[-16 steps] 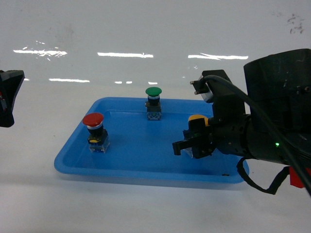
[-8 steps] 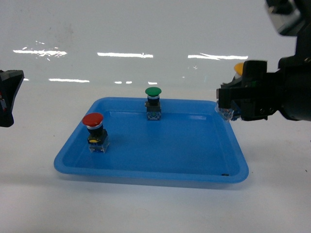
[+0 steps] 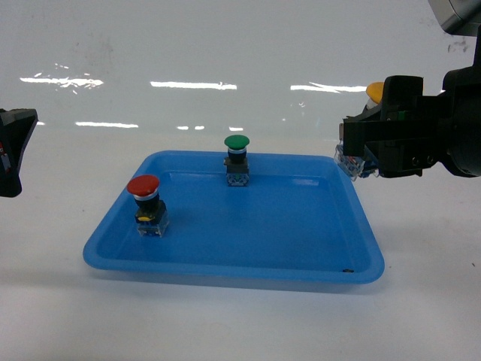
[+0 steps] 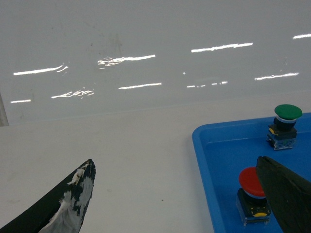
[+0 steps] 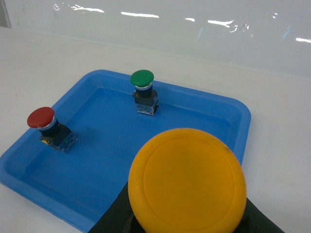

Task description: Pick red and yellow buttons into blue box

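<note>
Right wrist view, nearest: yellow button point(image 5: 187, 182) pinched in the right gripper point(image 3: 359, 150), cap filling the lower frame, black fingers closed beneath it. Seen from the head camera: same button point(image 3: 373, 92) carried clear above the shallow blue tray point(image 3: 361, 263), just past its far right corner, clear base toward the tray, cap uppermost behind the gripper housing.

Red button point(image 3: 144, 194) standing upright inside the tray near its left edge, long axis vertical, cap up. Green button point(image 3: 237, 154) upright by the far edge; not wanted.

Left gripper point(image 4: 175, 194) spread wide, nothing between the fingers, parked off the tray's left edge; red button point(image 4: 253, 191) just inside the right-hand fingertip in that wrist view. Judged the nearer arm for the red button, lying to that gripper's right and slightly ahead.

Blue box not visible in any view; direction from the carried yellow button cannot be told. Judged step: transport of yellow button to box, red button not yet taken.
</note>
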{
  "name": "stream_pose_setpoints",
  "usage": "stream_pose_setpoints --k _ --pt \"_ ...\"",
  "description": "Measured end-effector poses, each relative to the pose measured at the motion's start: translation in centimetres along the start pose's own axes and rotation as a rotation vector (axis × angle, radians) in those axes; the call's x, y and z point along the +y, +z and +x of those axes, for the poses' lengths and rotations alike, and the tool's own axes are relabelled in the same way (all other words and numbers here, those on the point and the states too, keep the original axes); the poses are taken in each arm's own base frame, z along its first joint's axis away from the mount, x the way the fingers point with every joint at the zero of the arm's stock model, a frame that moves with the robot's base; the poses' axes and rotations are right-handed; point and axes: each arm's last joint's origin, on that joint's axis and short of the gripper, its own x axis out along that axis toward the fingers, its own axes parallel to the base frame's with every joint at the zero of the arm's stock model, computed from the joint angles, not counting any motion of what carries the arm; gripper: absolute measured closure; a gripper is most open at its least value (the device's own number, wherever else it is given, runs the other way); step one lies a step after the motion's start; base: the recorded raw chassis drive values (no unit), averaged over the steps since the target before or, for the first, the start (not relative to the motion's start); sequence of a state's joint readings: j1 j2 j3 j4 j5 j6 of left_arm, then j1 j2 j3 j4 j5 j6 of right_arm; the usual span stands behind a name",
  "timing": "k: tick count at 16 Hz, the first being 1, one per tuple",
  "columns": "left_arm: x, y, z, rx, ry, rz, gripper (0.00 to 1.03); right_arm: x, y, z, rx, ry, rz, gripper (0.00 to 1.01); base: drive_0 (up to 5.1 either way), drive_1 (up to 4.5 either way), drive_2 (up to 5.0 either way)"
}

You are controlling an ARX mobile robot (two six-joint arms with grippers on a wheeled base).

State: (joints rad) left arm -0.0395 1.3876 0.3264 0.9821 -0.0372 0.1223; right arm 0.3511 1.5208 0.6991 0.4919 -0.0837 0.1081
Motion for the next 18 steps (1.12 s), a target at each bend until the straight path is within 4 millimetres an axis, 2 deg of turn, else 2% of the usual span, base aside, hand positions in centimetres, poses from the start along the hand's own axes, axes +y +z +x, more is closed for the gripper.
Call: stream_pose_setpoints --k 2,5,10,16,17,18 --pt "0.0 0.0 0.0 0.0 0.0 0.0 0.05 -0.8 -0.5 -1.2 0.011 -0.033 0.009 0.76 0.0 0.0 0.0" --pt "0.0 0.0 0.0 0.0 0.0 0.0 0.05 -2.2 -0.6 -4.2 -0.024 -0.101 0.024 0.76 0.0 0.0 0.0" --pt "0.0 0.0 0.0 -0.001 -0.001 0.0 0.05 -1.9 -0.6 -7.4 -0.052 -0.119 0.024 0.76 0.0 0.0 0.0" --pt "0.0 0.0 0.0 -0.001 -0.001 0.0 0.05 -2.1 -0.6 -8.7 -0.061 -0.163 0.026 0.76 0.0 0.0 0.0" --pt "0.0 0.0 0.0 -0.001 -0.001 0.0 0.05 -2.9 -1.4 -11.0 -0.06 -0.238 0.018 0.76 0.0 0.0 0.0" --pt "0.0 0.0 0.0 -0.001 -0.001 0.0 0.05 -3.4 -1.6 -11.4 -0.063 -0.264 0.012 0.76 0.0 0.0 0.0"
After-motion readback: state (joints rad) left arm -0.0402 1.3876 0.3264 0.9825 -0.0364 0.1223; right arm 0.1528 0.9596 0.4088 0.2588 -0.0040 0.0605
